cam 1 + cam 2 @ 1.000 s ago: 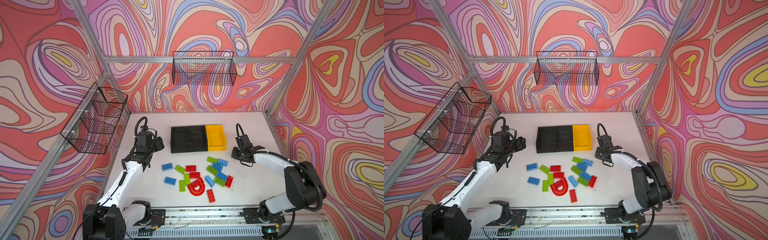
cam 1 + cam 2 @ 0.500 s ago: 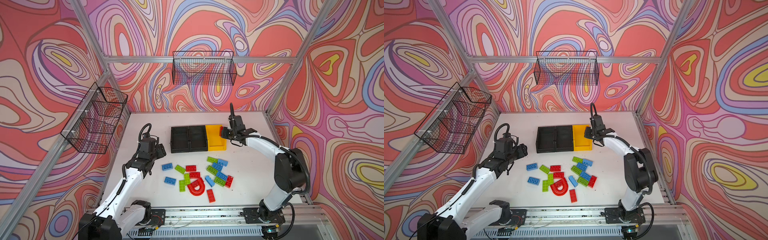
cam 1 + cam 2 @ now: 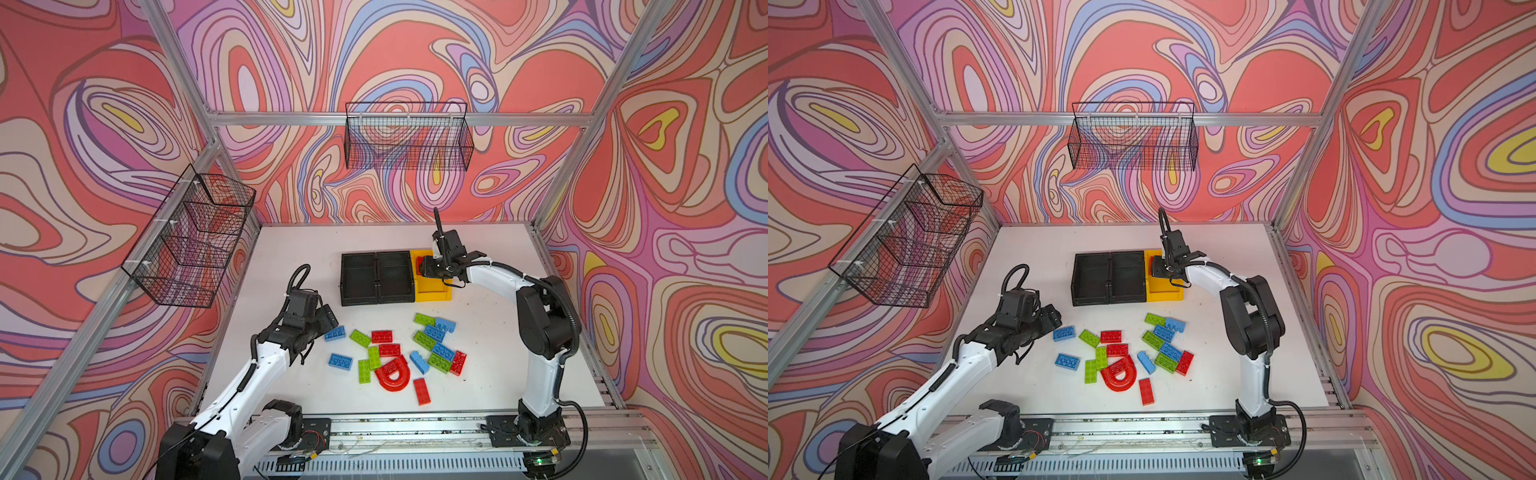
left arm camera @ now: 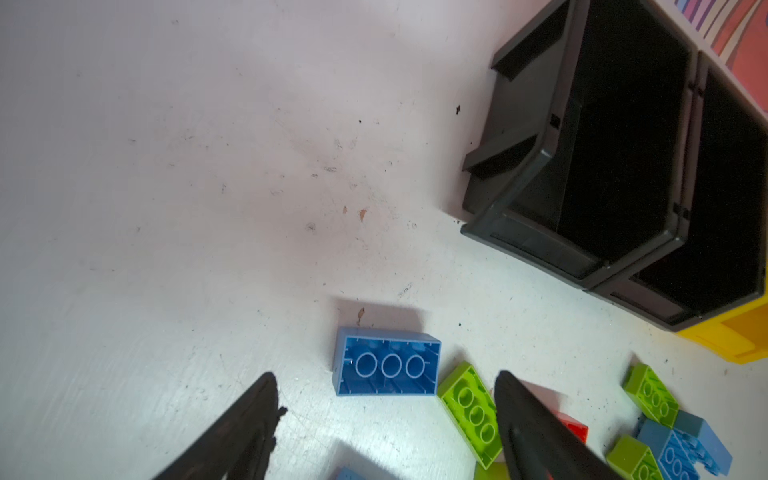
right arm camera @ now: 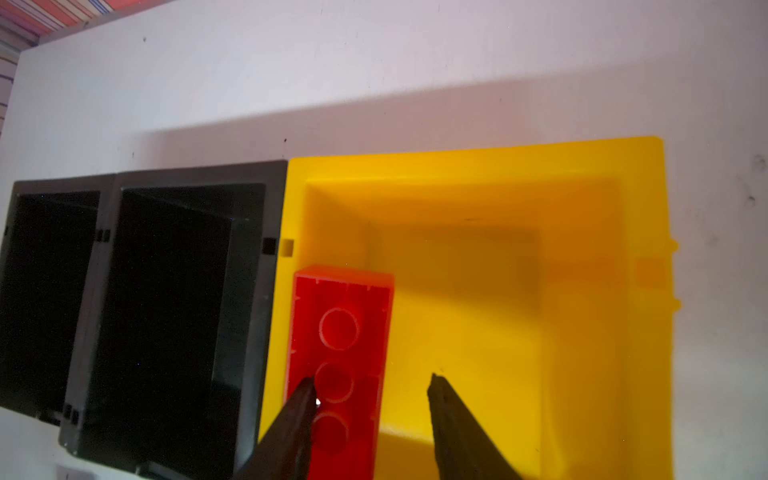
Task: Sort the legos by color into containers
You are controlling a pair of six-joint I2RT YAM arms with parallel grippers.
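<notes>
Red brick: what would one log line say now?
right tool open | red brick in yellow bin | left tool open near blue brick

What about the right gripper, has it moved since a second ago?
Yes. The right gripper went rearward from the near corner of the yellow bin to over it.

Enclosure walls (image 3: 374,50): swirl print in red, pink, lilac, blue and yellow. Aluminium frame (image 3: 291,118) runs along the corners and across the back wall. Long wire basket (image 3: 409,141) (image 3: 1133,137), black mesh, hangs from the back bar in both top views. Second wire basket (image 3: 189,243), black with compartments, hangs on the left wall. White table (image 3: 291,257): scuffs and small brown specks (image 4: 361,214) in the left wrist view. Slotted metal rail (image 3: 395,428) along front edge.
</notes>
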